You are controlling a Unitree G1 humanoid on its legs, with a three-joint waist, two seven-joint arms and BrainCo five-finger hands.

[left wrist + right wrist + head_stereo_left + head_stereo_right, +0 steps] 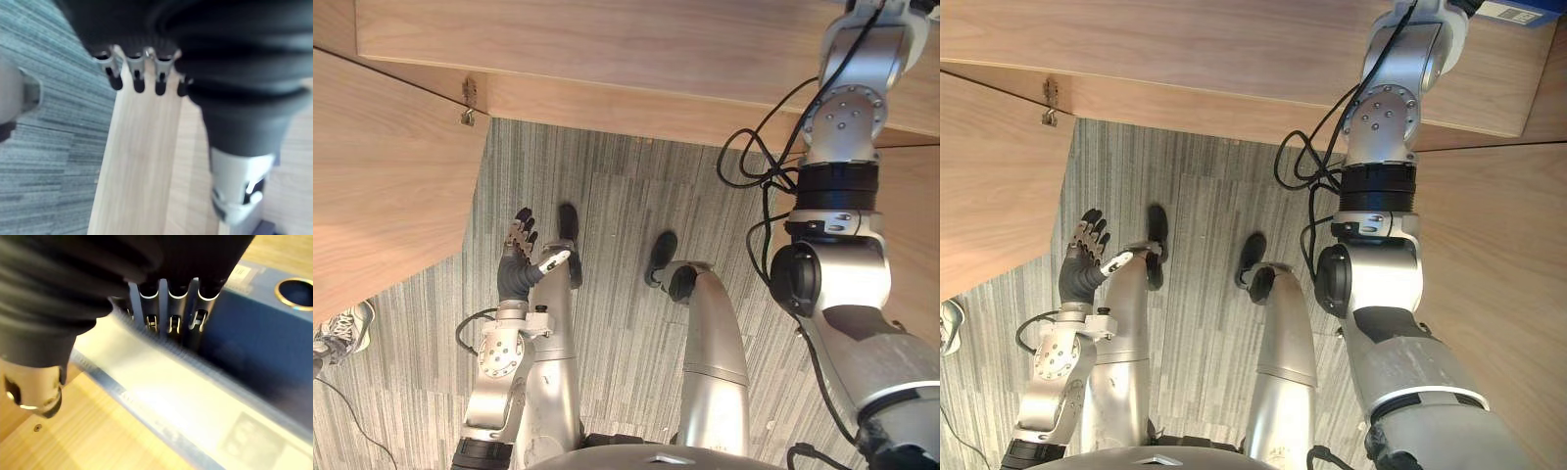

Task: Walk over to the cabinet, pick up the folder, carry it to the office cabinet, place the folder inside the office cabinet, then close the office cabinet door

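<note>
Currently: right hand (178,308) laid on blue folder (244,342) over wooden cabinet panel (107,440); fingertips hidden behind pale edge, grip cannot tell. Left hand (519,257) spread wide, empty, above carpet (626,196).

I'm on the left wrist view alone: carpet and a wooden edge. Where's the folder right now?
Observer: The blue folder is at the right hand, as the right wrist view shows, with light wood beside it.
Operator: Is my left hand carrying anything?
Observer: No. In the eye views the left hand hangs open and empty, low over the carpet.
Operator: And the cabinet door?
Observer: A wooden door angles out on the robot's left, with a hinge at its corner. It looks open.
</note>
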